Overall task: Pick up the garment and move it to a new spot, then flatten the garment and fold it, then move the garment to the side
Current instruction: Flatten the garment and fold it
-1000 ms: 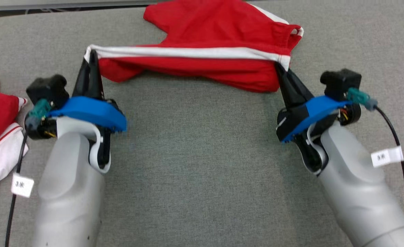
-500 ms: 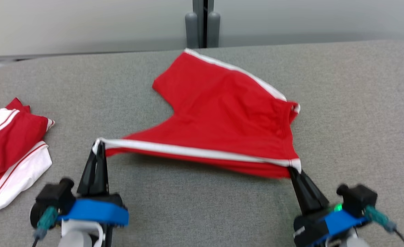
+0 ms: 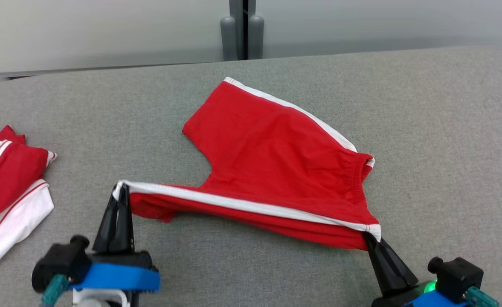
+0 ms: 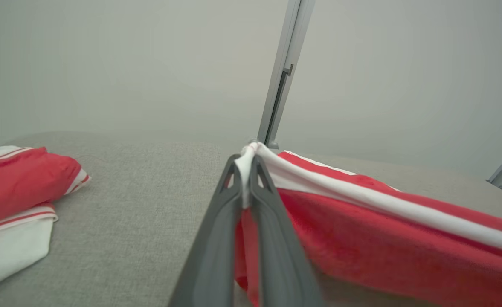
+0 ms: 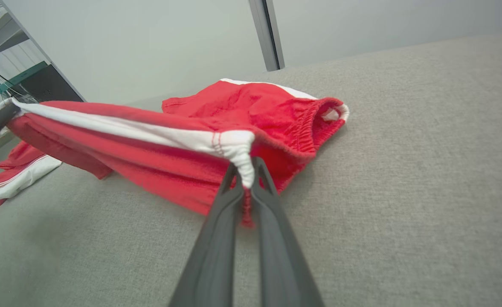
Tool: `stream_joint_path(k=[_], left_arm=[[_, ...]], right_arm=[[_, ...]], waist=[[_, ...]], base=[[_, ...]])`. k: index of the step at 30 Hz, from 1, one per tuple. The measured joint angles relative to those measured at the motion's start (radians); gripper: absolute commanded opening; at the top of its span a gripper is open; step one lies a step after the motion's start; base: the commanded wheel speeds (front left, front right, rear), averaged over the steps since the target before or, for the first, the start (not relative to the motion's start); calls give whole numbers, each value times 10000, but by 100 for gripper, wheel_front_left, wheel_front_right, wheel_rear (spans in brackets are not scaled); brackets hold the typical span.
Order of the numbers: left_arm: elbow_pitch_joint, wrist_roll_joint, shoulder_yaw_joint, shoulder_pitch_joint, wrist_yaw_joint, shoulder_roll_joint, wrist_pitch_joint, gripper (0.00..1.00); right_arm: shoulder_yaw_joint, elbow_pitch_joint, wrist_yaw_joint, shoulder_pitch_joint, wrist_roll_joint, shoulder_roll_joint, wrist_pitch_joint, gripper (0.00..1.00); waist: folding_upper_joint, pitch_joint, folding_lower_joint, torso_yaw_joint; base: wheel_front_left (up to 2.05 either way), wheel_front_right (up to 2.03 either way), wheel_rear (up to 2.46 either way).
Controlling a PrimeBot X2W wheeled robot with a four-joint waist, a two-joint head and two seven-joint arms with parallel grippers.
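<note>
The garment (image 3: 276,162) is a pair of red shorts with white side stripes, lying partly on the grey table (image 3: 447,128). Its near white-striped edge is lifted and stretched taut between both grippers. My left gripper (image 3: 120,189) is shut on the leg-end corner, seen close up in the left wrist view (image 4: 245,164). My right gripper (image 3: 372,236) is shut on the waistband corner, where the cloth bunches between its fingers (image 5: 246,175). The far leg of the garment (image 5: 251,102) rests flat on the table toward the back.
A pile of other red and white clothes (image 3: 7,183) lies at the table's left edge, also in the left wrist view (image 4: 16,192). A grey post (image 3: 238,30) stands behind the table's far edge against a pale wall.
The head camera has tilted up, so both arms now sit low in the picture. Both grippers keep their hold, and the taut edge has come a little nearer with the garment trailing behind.
</note>
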Motion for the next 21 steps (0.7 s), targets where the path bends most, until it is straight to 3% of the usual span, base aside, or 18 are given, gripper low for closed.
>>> stream_joint_path(k=[10,21], left_arm=[[1651,150,-947,-3977,-313,1037,1254,0],[4709,-61,-2495,-8552,-374,1768,2063,0]], right_arm=[[-221,495,-10,-2166,435,307,732,0],[-251,1831,-10,-4597,1252,531,268,0]], waist=[[4,1471,4,-584],[6,3214,3,-1448]], base=[[0,0,0],[0,0,0]])
